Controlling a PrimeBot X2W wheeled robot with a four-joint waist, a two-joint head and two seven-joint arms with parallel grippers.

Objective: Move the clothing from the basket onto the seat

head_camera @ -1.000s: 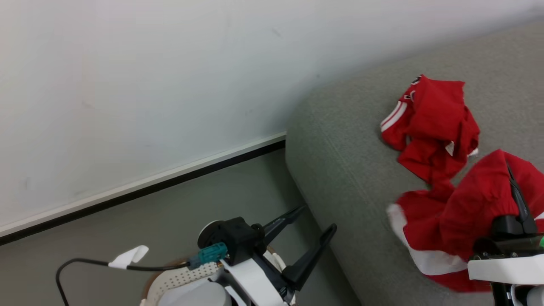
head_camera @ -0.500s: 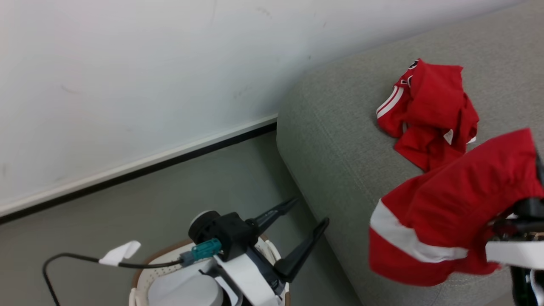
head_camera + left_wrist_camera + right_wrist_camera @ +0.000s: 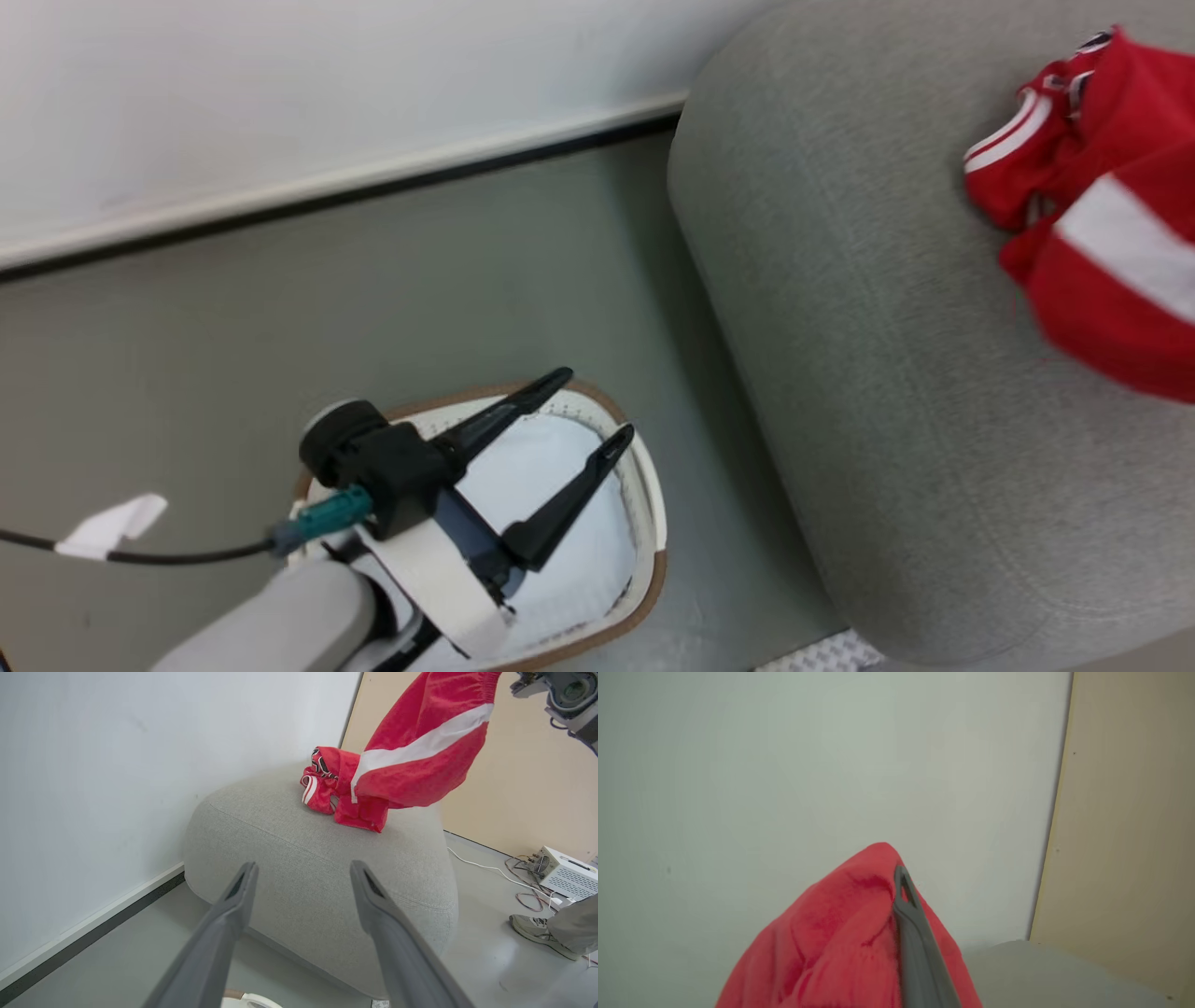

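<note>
Holds the left gripper [image 3: 596,402] low, both dark fingers [image 3: 238,896] spread wide and empty, pale forearm [image 3: 280,616] slanting in from the lower left. Carries the right gripper [image 3: 899,879] raised high, pinched tight on the clothing [image 3: 840,933].

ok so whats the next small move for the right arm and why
Probably lower the right gripper a little and open it. The red garment it grips hangs in the air above the sofa, with its lower end by the other red garment lying there. A short drop should land it on the sofa rather than the floor.
</note>
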